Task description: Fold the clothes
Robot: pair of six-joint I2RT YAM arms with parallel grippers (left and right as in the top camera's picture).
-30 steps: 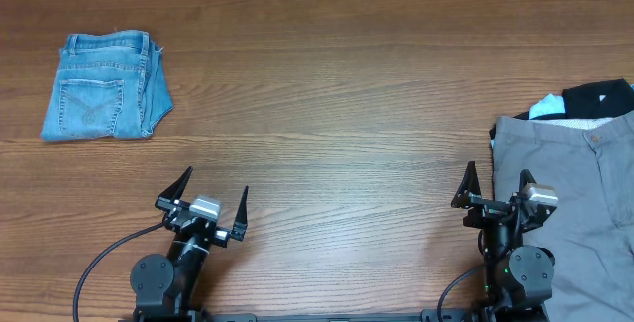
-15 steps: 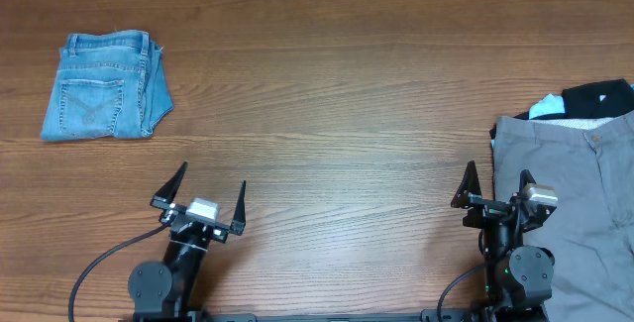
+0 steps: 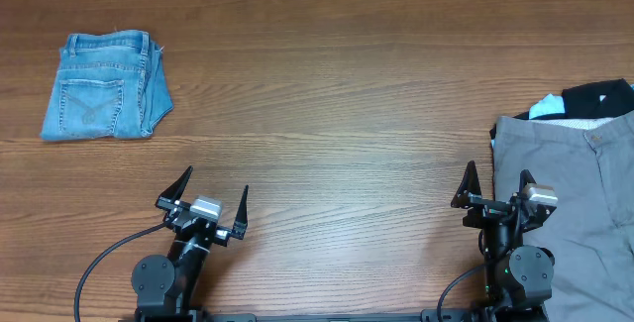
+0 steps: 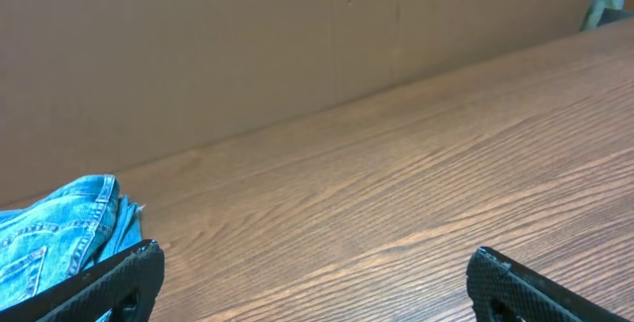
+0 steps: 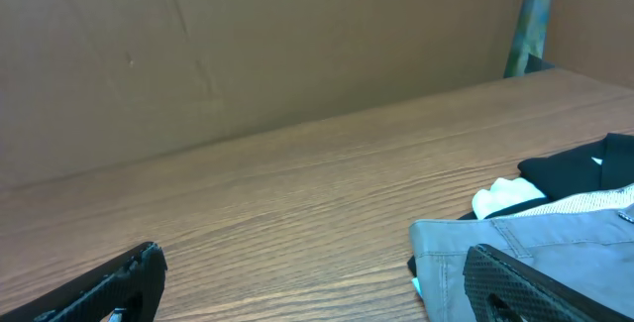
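Note:
The light-blue jeans [image 3: 105, 86] lie folded into a small bundle at the far left of the table, a stitched back pocket facing up. They also show at the left edge of the left wrist view [image 4: 54, 238]. My left gripper [image 3: 213, 191] is open and empty near the front edge, well short of the jeans. My right gripper [image 3: 495, 183] is open and empty at the front right, next to the grey trousers [image 3: 575, 183]. In the wrist views the left gripper [image 4: 312, 268] and the right gripper [image 5: 312, 268] have their fingers spread wide.
A pile of clothes lies at the right edge: grey trousers on top, with black [image 3: 599, 99] and white [image 3: 547, 109] garments under them, also in the right wrist view [image 5: 535, 238]. A brown cardboard wall [image 4: 248, 45] stands behind the wooden table [image 3: 337, 94].
The left gripper shifted slightly left and forward half a second ago and is back at its earlier spot. The right arm and the clothes have not moved.

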